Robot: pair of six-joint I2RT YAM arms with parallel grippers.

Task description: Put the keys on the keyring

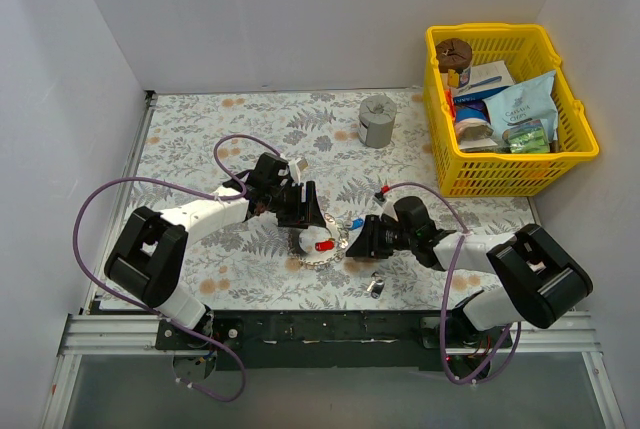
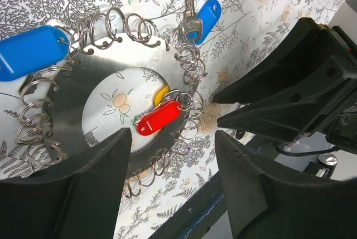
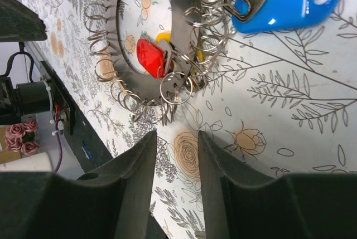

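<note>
Both open — left gripper (image 2: 173,152), right gripper (image 3: 177,141) — flanking keyring (image 2: 75,91).

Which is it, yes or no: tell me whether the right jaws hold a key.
No. The right jaws stand apart with only cloth between them; the red key and blue key lie beyond their tips.
</note>
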